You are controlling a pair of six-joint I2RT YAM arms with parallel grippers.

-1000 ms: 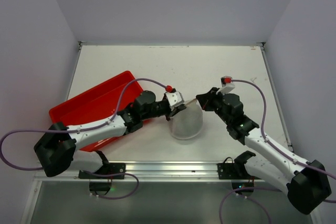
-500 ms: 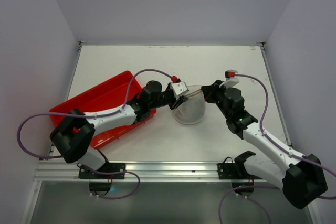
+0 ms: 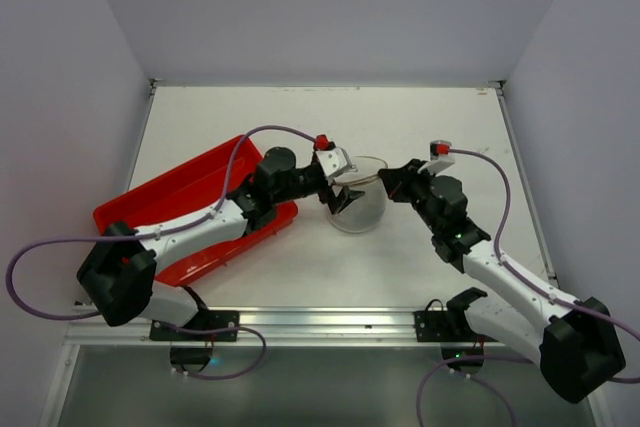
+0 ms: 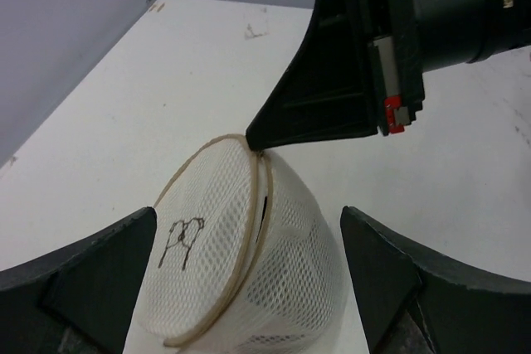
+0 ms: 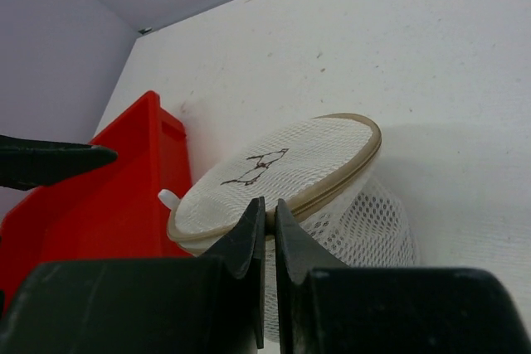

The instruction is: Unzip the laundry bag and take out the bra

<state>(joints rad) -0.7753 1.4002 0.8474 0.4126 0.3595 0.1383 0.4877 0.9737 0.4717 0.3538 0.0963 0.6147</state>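
Observation:
The laundry bag [image 3: 360,209], a white mesh drum with a tan zipper rim, lies tilted at the table's middle, its lid with a dark stitched figure [image 4: 184,236] facing the left arm. My left gripper [image 3: 340,197] stands open, one finger [image 4: 99,263] on each side of the bag [image 4: 286,267] without touching it. My right gripper [image 5: 268,209] is shut on the bag's tan rim [image 5: 332,188] from the right; its tip [image 4: 257,140] shows at the rim's top. A white zipper pull [image 5: 168,199] sticks out at the left. The bra is hidden.
A red plastic tray [image 3: 165,209] sits left of the bag, under the left arm, with its wall [image 5: 133,188] close to the bag. White table stretches beyond to the back wall. Purple cables loop from both arms.
My left gripper's jaws have opened wide; a second ago they were closed at the bag's left rim. The bag has shifted slightly toward the back, the right gripper still pinching its rim.

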